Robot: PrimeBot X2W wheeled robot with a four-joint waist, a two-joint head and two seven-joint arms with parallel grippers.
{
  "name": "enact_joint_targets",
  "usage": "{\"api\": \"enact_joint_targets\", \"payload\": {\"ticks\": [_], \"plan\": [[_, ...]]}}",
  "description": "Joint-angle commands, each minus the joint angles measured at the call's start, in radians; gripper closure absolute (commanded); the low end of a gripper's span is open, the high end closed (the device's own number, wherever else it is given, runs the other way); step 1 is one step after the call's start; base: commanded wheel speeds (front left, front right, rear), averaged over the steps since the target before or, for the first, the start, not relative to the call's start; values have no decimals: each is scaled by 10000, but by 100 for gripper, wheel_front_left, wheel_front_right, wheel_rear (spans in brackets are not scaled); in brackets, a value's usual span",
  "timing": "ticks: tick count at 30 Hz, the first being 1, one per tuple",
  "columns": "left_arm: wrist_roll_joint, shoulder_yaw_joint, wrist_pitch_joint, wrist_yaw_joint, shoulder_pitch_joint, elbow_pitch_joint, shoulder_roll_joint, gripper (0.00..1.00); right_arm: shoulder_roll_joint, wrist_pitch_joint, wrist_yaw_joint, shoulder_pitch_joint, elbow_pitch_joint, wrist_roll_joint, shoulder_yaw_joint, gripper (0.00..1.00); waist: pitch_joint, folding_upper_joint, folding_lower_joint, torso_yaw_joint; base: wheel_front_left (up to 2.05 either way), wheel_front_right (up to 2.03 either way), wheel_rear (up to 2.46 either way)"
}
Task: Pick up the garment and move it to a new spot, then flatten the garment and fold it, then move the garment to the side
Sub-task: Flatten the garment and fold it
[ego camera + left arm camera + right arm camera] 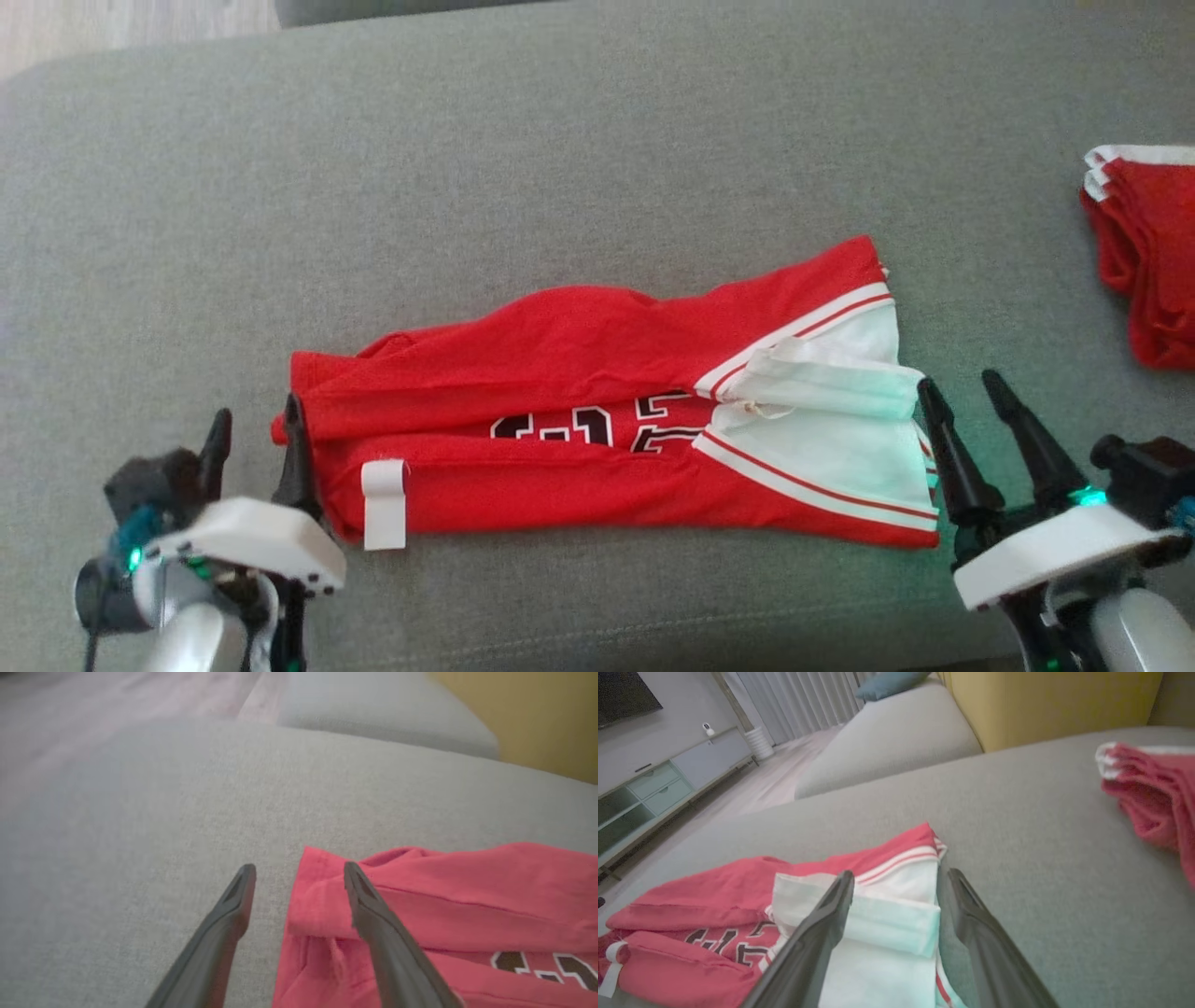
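The garment (597, 429) is a red jersey with white trim and dark numerals, lying folded into a long band across the grey sofa cushion (560, 187). My left gripper (257, 431) is open at its left end: one finger rests over the red edge (322, 896), the other over bare cushion. My right gripper (966, 390) is open at the white-trimmed right end (896, 924), the fingers straddling that edge with nothing pinched between them.
A second red and white cloth pile (1144, 252) lies at the far right of the cushion. A yellow backrest (1045, 704) rises behind. Another grey seat (887, 737), wood floor and a low cabinet (658, 788) lie beyond.
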Motion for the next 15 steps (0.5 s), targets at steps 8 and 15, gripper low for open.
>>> {"api": "enact_joint_targets", "payload": {"ticks": [8,15], "plan": [[1501,-42,-1322,697,332,-1762,300,0,903,162,37,461,-2535,-2315,-1077,0,-600,-1,0,19,0,0,0],[1921,-377,-1431,804,683,-2563,312,0,1390,684,37,833,-3364,-2883,-1160,0,-881,-1,0,17,0,0,0]]}}
